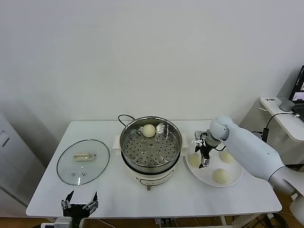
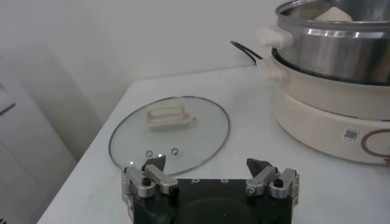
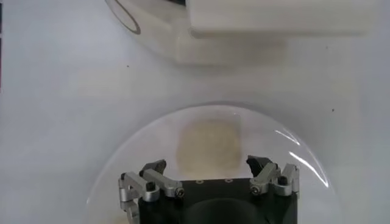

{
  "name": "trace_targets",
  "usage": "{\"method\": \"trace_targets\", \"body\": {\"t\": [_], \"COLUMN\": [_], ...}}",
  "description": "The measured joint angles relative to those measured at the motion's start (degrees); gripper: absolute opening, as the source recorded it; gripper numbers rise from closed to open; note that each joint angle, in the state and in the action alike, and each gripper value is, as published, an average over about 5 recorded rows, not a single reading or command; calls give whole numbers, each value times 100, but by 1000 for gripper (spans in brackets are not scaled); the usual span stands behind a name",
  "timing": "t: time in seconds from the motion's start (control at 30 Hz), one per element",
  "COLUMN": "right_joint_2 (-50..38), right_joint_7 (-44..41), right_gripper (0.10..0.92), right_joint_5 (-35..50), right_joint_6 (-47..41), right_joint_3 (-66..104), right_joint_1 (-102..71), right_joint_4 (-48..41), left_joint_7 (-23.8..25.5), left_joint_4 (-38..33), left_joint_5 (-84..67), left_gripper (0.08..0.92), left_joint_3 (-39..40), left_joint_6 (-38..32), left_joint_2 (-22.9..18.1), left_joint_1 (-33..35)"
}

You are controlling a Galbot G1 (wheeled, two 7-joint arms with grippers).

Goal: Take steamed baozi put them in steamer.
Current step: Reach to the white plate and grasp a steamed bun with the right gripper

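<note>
1. Nearest the robot, the left gripper (image 1: 79,205) is seen at the front edge of the white worktop (image 1: 47,190), its jaws spread wide and nothing between them; the arm behind it is cut off by the picture's lower edge.
2. Just beyond it the glass lid (image 1: 83,161) with its pale handle is laid flat on the worktop, to the left of the pot.
3. In the middle, the steamer (image 1: 150,145) is set on its white pot base (image 1: 147,178). One baozi in the steamer (image 1: 148,130) rests on the perforated bottom at the far side; in the left wrist view only its top (image 2: 334,12) shows above the steel rim.
4. To the right, the white plate (image 1: 213,181) lies just beside the pot base. Three buns are seen on it: a left bun (image 1: 194,160), partly covered by the gripper, a front bun (image 1: 221,175), and a far bun (image 1: 226,156), partly hidden by the right arm.
5. The right gripper (image 1: 203,154) is held over the plate's left side, jaws wide apart and nothing clasped. In the right wrist view the left bun (image 3: 207,145) appears beyond the fingertips, blurred; whether it is touched cannot be told.
6. Behind the steamer a black cable (image 1: 124,117) is seen; its end is hidden by the pot.
</note>
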Motion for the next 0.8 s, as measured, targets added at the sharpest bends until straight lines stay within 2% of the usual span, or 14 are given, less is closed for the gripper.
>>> {"method": "trace_targets", "body": {"t": [0.43, 0.53, 0.8], "right_joint_2": [41, 48, 52], "right_joint_7": [8, 26, 54], "right_gripper": [814, 756, 531], "right_joint_5": [-77, -79, -77], "right_joint_6": [8, 8, 6], "right_joint_3": [88, 118, 179], "right_joint_1": [-65, -92, -129], "right_joint_4": [-41, -56, -65], "left_joint_7": [-7, -8, -15], "left_joint_4": [-1, 3, 6], "left_joint_5": [5, 6, 17], "left_gripper": [823, 823, 823], "left_joint_3": [3, 8, 18], "left_joint_6": [-10, -10, -12], "left_joint_2": [-4, -2, -4], "left_joint_1": [9, 7, 6]}}
